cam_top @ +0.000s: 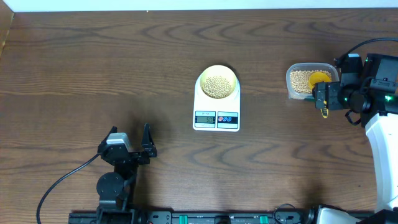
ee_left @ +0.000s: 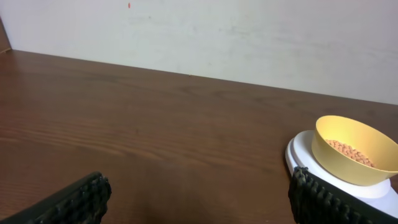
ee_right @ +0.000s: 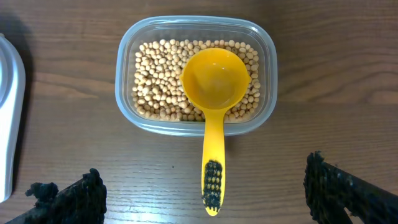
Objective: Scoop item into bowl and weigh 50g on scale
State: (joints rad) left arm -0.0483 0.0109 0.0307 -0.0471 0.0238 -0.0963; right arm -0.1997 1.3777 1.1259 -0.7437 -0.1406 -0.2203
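Observation:
The pale-yellow bowl (cam_top: 217,81) holds tan beans (cam_top: 217,86) and stands on the white scale (cam_top: 216,115); it also shows in the left wrist view (ee_left: 354,149) on the scale (ee_left: 301,152). A clear tub (ee_right: 196,124) holds more beans (ee_right: 155,81), with a bright yellow scoop (ee_right: 214,93) resting in it, bowl empty, handle over the rim toward me. My right gripper (ee_right: 202,193) is open above the scoop handle, not touching it; overhead it is by the tub (cam_top: 323,99). My left gripper (cam_top: 130,149) is open and empty near the table's front.
The wooden table's right edge (cam_top: 393,37) lies beyond the tub (cam_top: 301,81). A black cable (cam_top: 62,180) runs from the left gripper. A pale wall (ee_left: 249,37) stands behind the table's far edge.

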